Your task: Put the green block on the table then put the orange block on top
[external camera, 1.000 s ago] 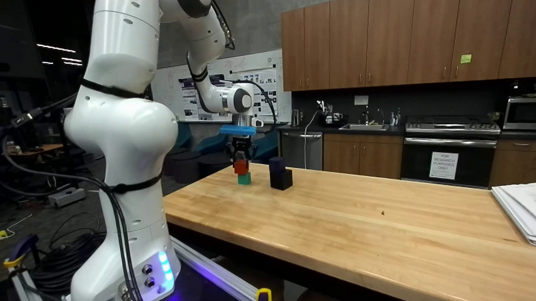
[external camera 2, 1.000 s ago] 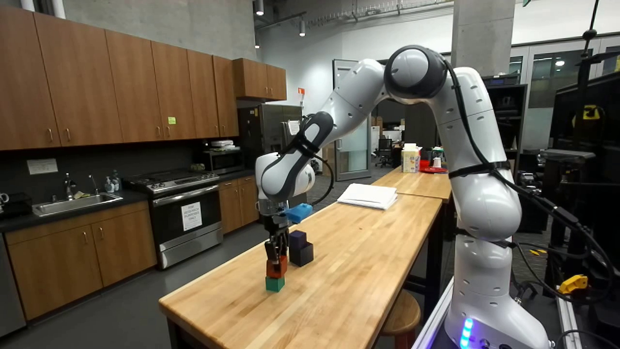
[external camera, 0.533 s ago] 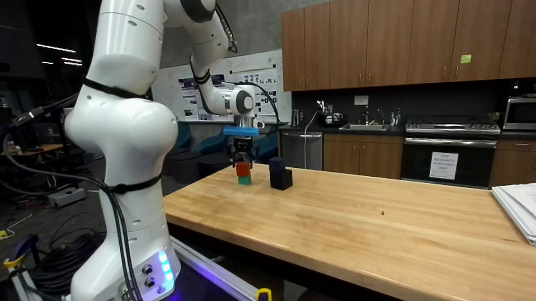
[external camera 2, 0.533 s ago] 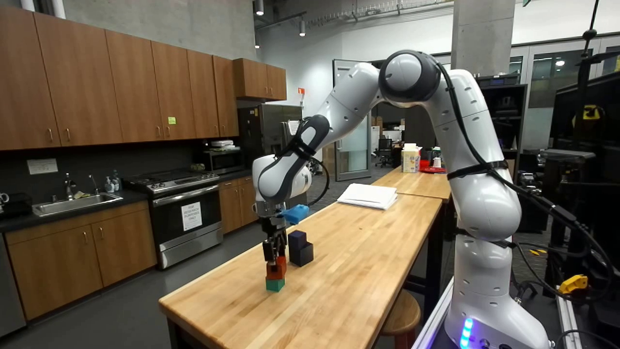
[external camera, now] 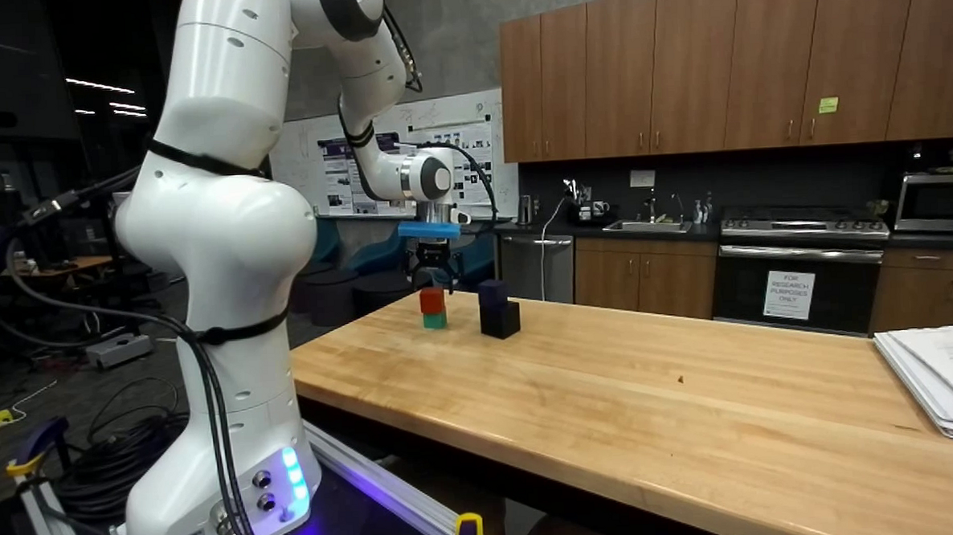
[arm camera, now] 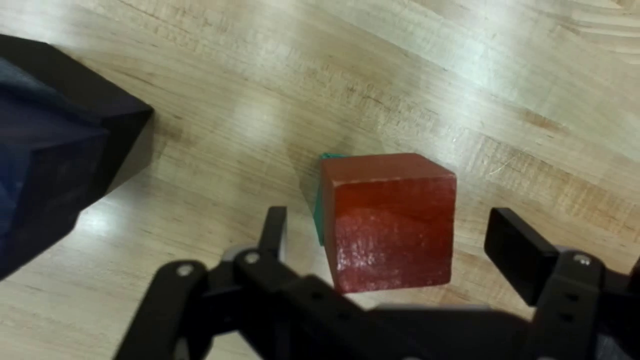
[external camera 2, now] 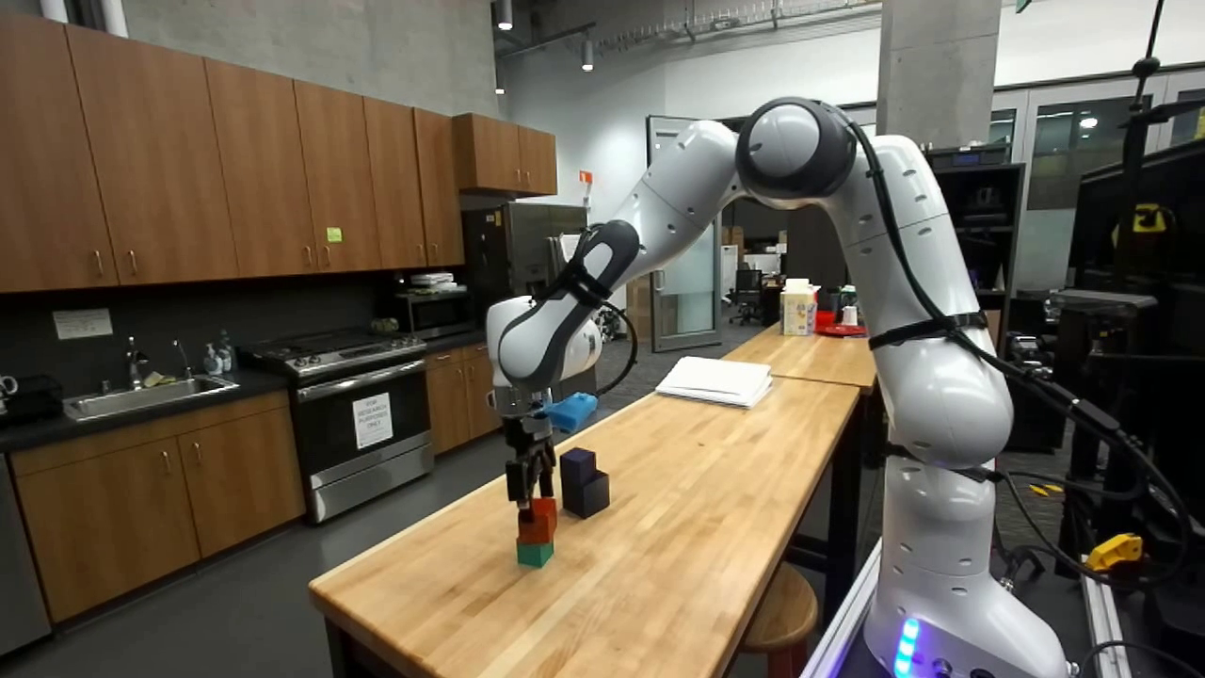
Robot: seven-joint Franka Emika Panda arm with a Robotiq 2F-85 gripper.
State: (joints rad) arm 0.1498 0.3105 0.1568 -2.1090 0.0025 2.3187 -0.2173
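Observation:
The green block [external camera: 435,321] rests on the light wooden table [external camera: 610,382], near its end. On top of it sits the orange block [external camera: 432,301], a red-orange cube; both exterior views show this stack. In the wrist view the orange block [arm camera: 392,235] covers most of the green block [arm camera: 318,215], whose edge peeks out at its left. My gripper [arm camera: 387,227] is open above the stack, its fingers spread wide with a gap on either side of the orange block. In an exterior view the gripper [external camera 2: 535,496] hangs just over the orange block [external camera 2: 538,525].
Beside the stack stands a black cube [external camera: 500,321] with a dark purple cube [external camera: 493,293] on it; in the wrist view the purple cube [arm camera: 50,170] is close by on the left. A pile of white papers [external camera 2: 715,379] lies farther along the table.
The gripper has opened from its grip on the orange block, letting it go on the green block. The hand has shifted slightly and the fingers have spread apart; the stack stays put.

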